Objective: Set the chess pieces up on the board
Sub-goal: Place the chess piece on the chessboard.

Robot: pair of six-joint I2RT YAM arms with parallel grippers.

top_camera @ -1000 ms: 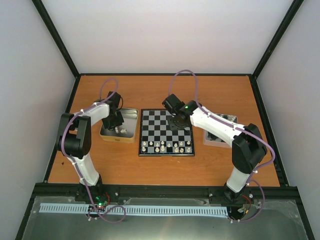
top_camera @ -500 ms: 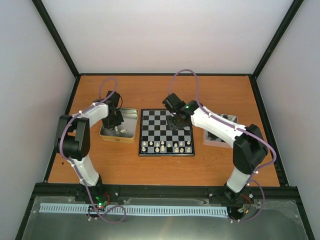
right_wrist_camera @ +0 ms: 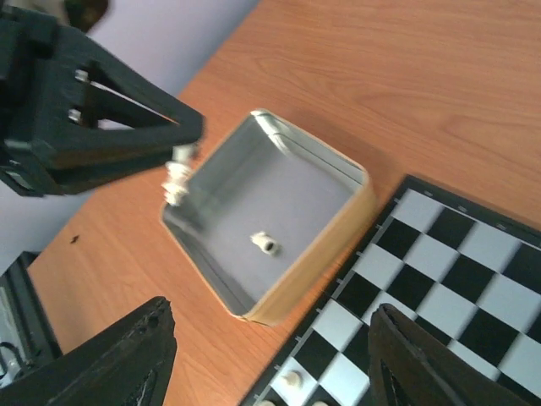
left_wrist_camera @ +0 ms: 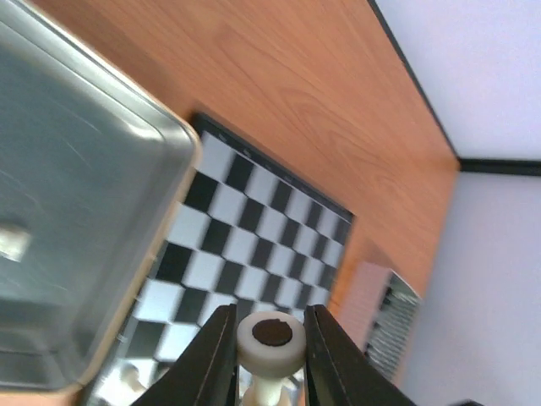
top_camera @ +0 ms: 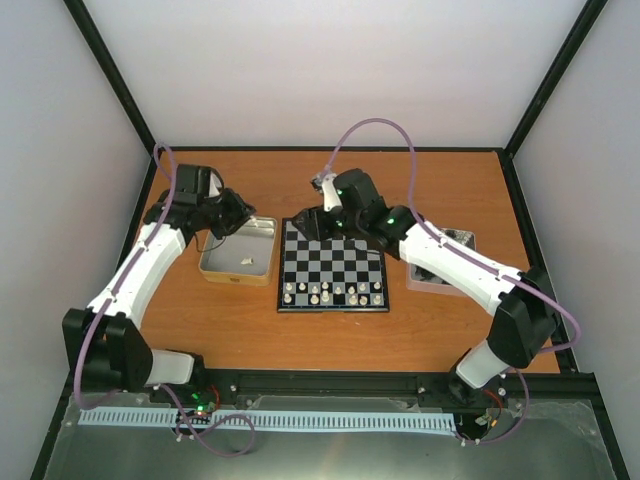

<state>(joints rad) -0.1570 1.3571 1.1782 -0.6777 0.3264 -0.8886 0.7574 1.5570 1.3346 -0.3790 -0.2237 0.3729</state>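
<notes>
The board (top_camera: 333,265) lies mid-table, with several cream-white chess pieces (top_camera: 330,293) along its near rows. My left gripper (top_camera: 240,210) hovers over the left tin (top_camera: 238,259), shut on a cream-white piece (left_wrist_camera: 270,341) by its round base, which shows between the fingers (left_wrist_camera: 215,355). From the right wrist, that piece (right_wrist_camera: 177,178) hangs at the tin's far rim. My right gripper (top_camera: 313,222) is open and empty above the board's far left corner, its fingers (right_wrist_camera: 110,364) spread wide. One white piece (right_wrist_camera: 265,244) lies in the tin.
A second tin (top_camera: 440,258) with dark pieces sits right of the board. The left tin's raised walls (right_wrist_camera: 304,279) stand close to the board's left edge (right_wrist_camera: 338,296). Black frame rails (top_camera: 300,150) border the orange table.
My left arm has risen out of the left tin with a white piece. My right gripper has opened and swung from the board's far right squares to its far left corner.
</notes>
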